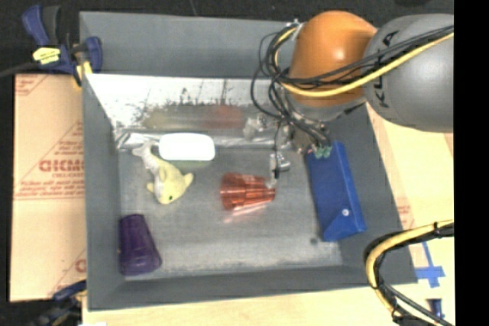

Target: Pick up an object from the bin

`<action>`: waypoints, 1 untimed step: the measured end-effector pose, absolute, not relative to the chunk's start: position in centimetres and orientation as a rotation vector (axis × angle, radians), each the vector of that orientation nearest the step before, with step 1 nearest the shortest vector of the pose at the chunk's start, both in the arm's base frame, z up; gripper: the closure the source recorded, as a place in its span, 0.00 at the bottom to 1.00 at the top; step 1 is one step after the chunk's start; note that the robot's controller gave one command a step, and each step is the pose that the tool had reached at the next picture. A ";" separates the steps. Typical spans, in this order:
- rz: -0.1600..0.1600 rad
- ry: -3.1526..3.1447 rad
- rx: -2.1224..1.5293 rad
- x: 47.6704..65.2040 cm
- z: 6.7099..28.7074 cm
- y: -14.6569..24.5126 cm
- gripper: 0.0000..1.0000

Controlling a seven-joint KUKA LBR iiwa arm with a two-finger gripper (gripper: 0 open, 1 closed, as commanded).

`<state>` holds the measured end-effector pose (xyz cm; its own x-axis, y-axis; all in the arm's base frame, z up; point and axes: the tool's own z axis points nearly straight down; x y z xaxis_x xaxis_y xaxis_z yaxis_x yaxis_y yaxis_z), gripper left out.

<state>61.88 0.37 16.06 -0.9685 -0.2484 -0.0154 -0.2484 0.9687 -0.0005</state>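
Observation:
My gripper (279,161) hangs below the arm's orange cover, right of the bin's middle. Just under and left of its tip lies a red ribbed cup (246,192) on its side. A flat blue box (336,191) leans against the bin's right wall, close to the gripper's right. Nothing shows held in the gripper.
A white oval soap-like piece (187,147) and a pale yellow soft toy (170,184) lie left of centre. A purple cup (137,244) lies in the front left corner. The arm reaches in from the upper right and covers the bin's back right part.

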 end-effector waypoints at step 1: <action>0.003 3.136 -0.316 61.0 11.1 -0.6 0.00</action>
